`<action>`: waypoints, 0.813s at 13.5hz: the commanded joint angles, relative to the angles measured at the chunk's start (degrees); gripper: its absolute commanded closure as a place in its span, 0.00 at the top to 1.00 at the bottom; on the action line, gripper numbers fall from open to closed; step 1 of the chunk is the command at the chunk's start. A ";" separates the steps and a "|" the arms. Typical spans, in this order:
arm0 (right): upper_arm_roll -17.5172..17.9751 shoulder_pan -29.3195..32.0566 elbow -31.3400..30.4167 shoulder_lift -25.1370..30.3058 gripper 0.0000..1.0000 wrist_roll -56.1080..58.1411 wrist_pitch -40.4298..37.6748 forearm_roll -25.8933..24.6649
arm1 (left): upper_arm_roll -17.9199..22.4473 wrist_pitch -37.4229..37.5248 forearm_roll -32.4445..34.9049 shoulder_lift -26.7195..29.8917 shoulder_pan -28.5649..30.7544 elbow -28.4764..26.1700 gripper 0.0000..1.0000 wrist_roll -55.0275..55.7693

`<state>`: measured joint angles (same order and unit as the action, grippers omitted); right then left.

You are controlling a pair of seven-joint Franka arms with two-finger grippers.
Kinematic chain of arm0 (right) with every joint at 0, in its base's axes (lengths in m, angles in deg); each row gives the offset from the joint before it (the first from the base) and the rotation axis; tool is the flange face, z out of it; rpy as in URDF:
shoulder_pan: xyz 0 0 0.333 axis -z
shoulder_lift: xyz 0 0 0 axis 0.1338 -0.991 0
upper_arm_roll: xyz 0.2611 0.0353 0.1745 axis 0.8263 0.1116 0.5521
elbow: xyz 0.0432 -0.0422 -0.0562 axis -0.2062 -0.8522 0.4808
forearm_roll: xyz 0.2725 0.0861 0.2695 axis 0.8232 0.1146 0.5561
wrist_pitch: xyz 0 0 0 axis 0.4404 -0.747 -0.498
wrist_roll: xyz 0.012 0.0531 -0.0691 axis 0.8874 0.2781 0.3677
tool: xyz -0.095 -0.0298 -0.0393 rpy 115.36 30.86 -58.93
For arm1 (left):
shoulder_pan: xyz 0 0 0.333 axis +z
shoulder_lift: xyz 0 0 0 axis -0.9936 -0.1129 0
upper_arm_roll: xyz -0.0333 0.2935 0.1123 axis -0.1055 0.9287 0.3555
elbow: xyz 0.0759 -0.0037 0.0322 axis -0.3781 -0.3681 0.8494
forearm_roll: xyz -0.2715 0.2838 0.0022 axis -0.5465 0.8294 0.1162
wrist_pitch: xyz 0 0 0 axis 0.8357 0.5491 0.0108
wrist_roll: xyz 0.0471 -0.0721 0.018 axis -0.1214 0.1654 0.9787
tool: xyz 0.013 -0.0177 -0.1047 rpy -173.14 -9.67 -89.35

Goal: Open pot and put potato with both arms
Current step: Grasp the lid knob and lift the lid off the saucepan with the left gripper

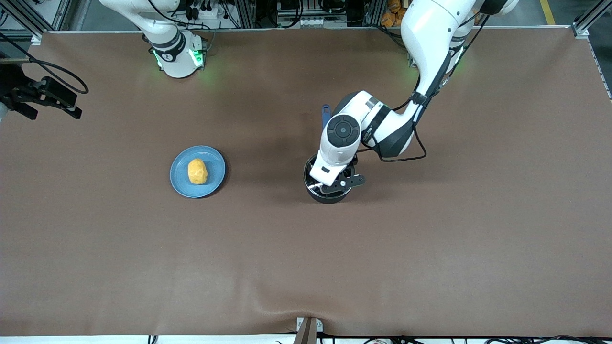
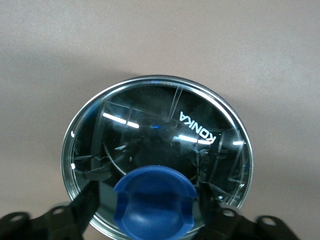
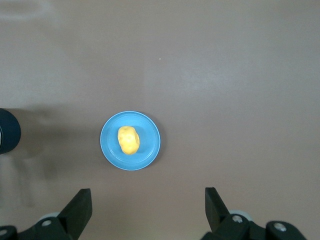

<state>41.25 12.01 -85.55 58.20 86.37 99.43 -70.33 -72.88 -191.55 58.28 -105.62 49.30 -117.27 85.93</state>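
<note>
The black pot point(image 1: 329, 198) stands mid-table with its blue handle point(image 1: 326, 112) pointing toward the robot bases. Its glass lid point(image 2: 150, 125) is on, with the blue knob point(image 2: 155, 202) at its centre. My left gripper point(image 2: 150, 207) is down over the lid, and its fingers point(image 2: 89, 200) stand open on either side of the knob with small gaps. The yellow potato point(image 1: 197, 171) lies on a light-blue plate point(image 1: 213, 160) toward the right arm's end. My right gripper point(image 3: 147, 202) is open and empty, high above the table, with the potato point(image 3: 128, 140) in its view.
The brown table cover point(image 1: 430, 248) is bare around the pot and the plate. The pot's edge also shows in the right wrist view point(image 3: 7, 137). The right arm's black hand point(image 1: 48, 98) hangs at the right arm's end of the table.
</note>
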 commanded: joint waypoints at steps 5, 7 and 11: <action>0.74 1.39 -0.66 1.10 1.00 0.34 0.01 0.90 | 1.12 1.38 1.39 2.77 -0.15 1.59 0.06 2.42; 0.74 1.48 0.73 1.02 1.00 0.25 0.01 0.99 | 2.26 4.02 1.48 6.46 0.11 1.59 0.05 2.33; 0.74 0.95 0.92 -0.74 1.00 0.69 0.71 0.73 | 3.41 9.02 2.18 13.57 4.57 -0.59 0.02 -0.72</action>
<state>41.26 12.02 -84.91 58.12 86.36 99.68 -70.31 -69.26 -185.54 58.66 -96.87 50.73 -115.01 86.38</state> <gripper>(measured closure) 0.000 0.401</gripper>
